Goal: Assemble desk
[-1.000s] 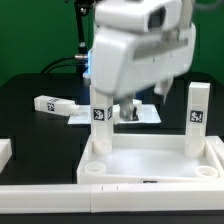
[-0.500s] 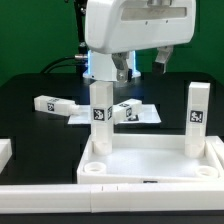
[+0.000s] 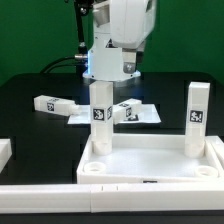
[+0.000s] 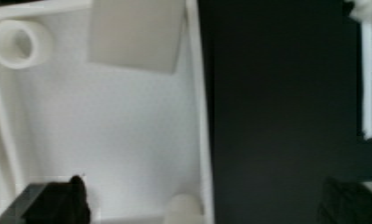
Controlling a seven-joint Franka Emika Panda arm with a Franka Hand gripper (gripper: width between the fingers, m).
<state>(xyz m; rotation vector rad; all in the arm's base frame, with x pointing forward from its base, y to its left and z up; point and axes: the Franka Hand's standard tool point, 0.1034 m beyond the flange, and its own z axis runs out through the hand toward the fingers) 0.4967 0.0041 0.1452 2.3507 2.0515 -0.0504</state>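
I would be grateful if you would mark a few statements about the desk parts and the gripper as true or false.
1. Two upright legs stand at the far corners of the tabletop. True.
2. The gripper holds a leg. False: it is open and holds nothing.
3. A loose leg lies on the black table at the exterior view's left. True.
4. Every corner socket is filled. False: the near socket at the exterior view's left is empty.
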